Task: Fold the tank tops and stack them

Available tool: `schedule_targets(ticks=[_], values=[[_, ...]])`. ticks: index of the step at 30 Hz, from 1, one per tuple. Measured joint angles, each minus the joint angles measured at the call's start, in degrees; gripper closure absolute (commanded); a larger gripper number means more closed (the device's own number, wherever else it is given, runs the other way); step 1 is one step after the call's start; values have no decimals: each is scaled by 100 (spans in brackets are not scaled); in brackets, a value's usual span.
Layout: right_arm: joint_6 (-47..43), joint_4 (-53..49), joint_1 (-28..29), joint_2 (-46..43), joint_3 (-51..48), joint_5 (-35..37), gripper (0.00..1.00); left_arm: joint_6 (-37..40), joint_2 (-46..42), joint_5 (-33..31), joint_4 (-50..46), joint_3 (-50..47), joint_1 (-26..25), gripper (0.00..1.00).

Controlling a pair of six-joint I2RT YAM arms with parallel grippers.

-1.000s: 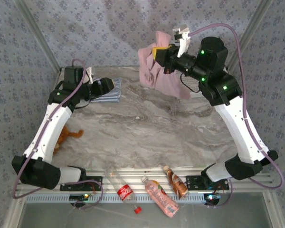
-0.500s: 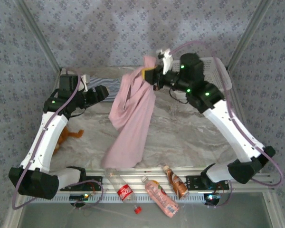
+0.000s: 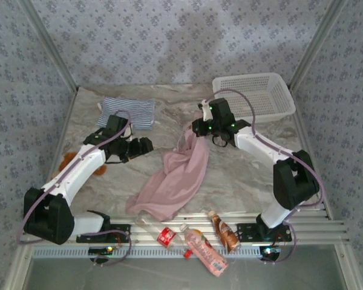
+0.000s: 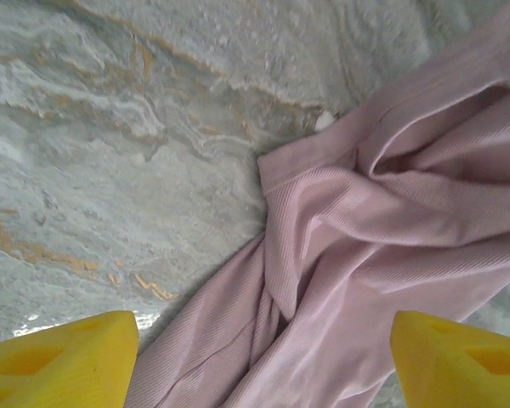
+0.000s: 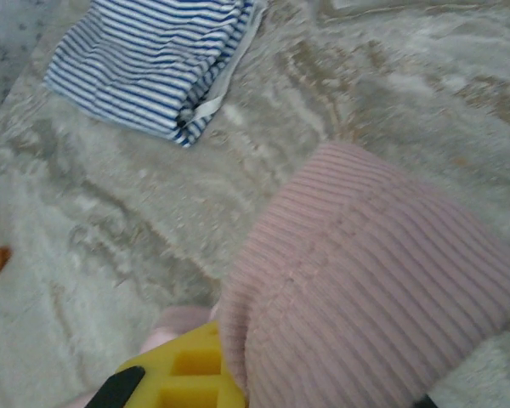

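Two grippers show from above. The right gripper [image 3: 196, 128] is clamped on an upper edge of the plain dusty pink cloth tank top [image 3: 175, 178], which trails from it toward the arm bases. The left gripper [image 3: 146, 145] stands wide just left of that cloth, and the folded navy-and-white striped tank top [image 3: 130, 112] lies beyond it.

Left wrist: yellow fingertips [image 4: 59, 357] are spread wide, with crumpled pink cloth between and ahead of them.

Right wrist: ribbed pink cloth bunches against a yellow finger [image 5: 183, 378], and the striped top lies ahead-left.
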Motion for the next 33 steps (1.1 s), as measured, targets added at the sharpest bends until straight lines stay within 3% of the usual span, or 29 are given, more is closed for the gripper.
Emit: schedule_targets(ticks=[8, 16, 25, 33], values=[[-221, 70, -361, 638, 376, 66, 79, -7, 664, -236, 251, -264, -382, 25], [-400, -315, -538, 610, 240, -92, 57, -7, 1943, -527, 446, 732, -938, 31], [-498, -732, -857, 354, -535, -125, 47, 225, 3547, -938, 11, 2435, -1355, 37], [-669, -957, -881, 345, -796, -70, 45, 516, 4131, -1600, -931, 2903, -1493, 46]])
